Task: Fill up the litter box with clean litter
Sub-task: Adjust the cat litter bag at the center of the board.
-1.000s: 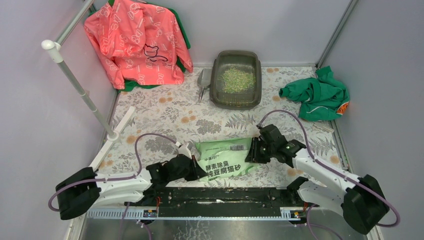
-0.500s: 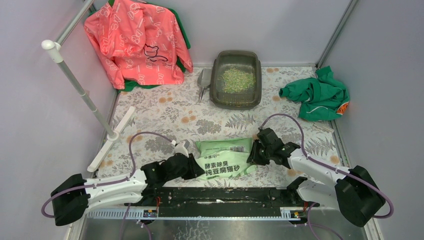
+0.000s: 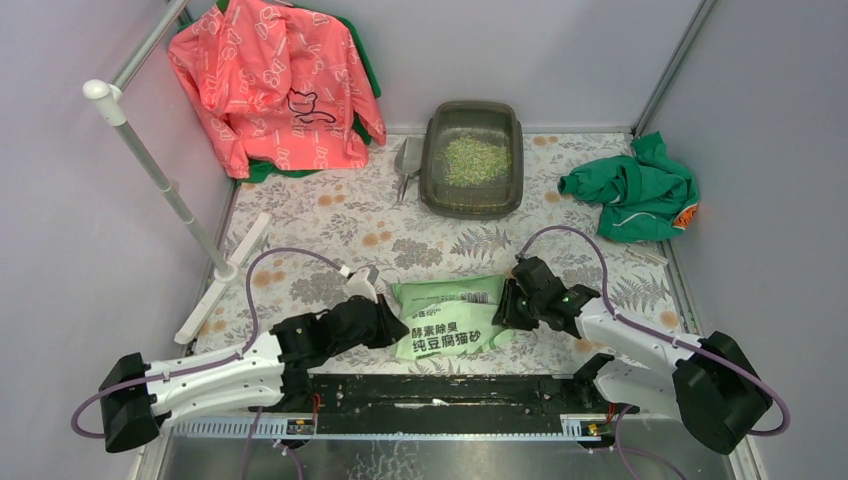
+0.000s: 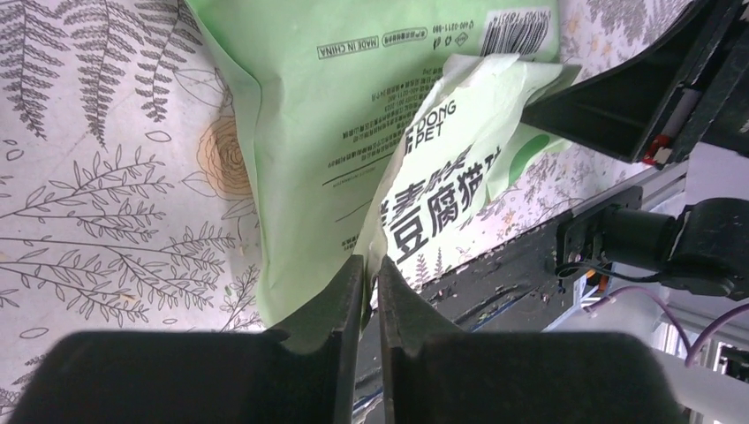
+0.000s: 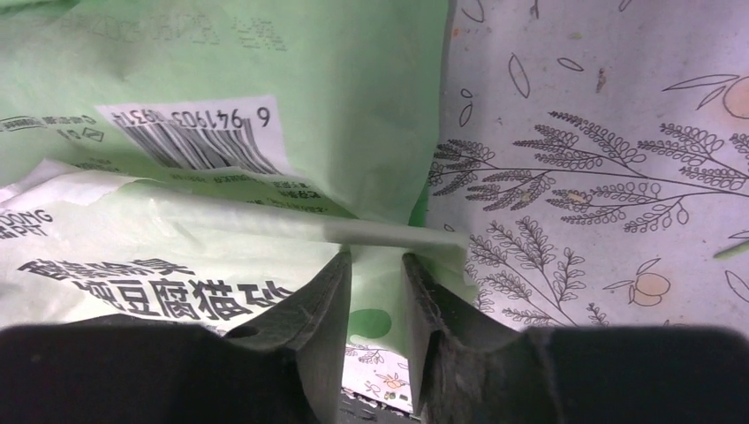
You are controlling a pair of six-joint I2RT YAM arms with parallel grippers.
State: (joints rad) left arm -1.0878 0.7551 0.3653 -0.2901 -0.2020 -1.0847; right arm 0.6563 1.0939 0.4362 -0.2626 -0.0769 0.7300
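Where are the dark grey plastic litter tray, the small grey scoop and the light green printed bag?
dark grey plastic litter tray [image 3: 470, 204]: top view, bare near floor.
small grey scoop [image 3: 409, 156]: top view, its bowl.
light green printed bag [image 3: 450, 318]: top view, printed middle.

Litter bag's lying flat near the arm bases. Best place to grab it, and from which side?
I'd pinch the bag at its right short end, on the flat sealed strip, coming in low from the right. It lies limp and folded on the table, so its broad face offers nothing to pinch; the strip sticks out thin.
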